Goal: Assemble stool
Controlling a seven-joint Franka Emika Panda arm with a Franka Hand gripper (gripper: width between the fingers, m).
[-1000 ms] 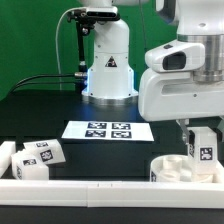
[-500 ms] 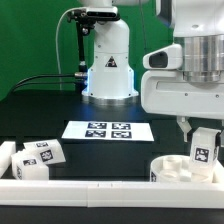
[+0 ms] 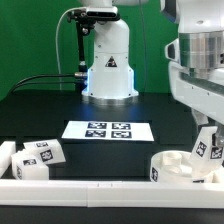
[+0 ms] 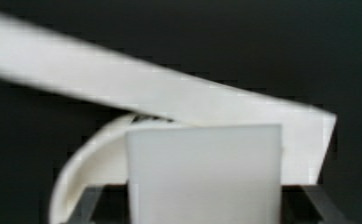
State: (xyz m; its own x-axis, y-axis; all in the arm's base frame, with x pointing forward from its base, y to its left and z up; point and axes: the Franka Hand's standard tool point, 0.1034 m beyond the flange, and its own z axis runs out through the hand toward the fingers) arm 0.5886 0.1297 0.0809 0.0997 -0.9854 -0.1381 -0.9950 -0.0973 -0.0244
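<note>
My gripper (image 3: 208, 138) is at the exterior view's right, shut on a chunky white stool leg (image 3: 204, 152) that carries a square tag. The leg hangs slightly tilted, just over the round white seat (image 3: 178, 166) lying on the black table; whether they touch I cannot tell. In the wrist view the leg (image 4: 199, 160) fills the space between the two dark jaws of the gripper (image 4: 199, 208), and the seat's curved rim (image 4: 85, 172) shows beside it. Two more tagged legs (image 3: 40, 157) (image 3: 27, 165) lie at the exterior view's left.
The marker board (image 3: 108, 130) lies flat mid-table in front of the arm's white base (image 3: 108, 70). A long white rail (image 3: 90, 190) runs along the front edge, and also appears as a blurred white band (image 4: 125, 75) in the wrist view.
The arm's wrist has swung toward the exterior view's right, and the held leg has tipped from upright to slightly tilted over the seat. The grip is unchanged.
</note>
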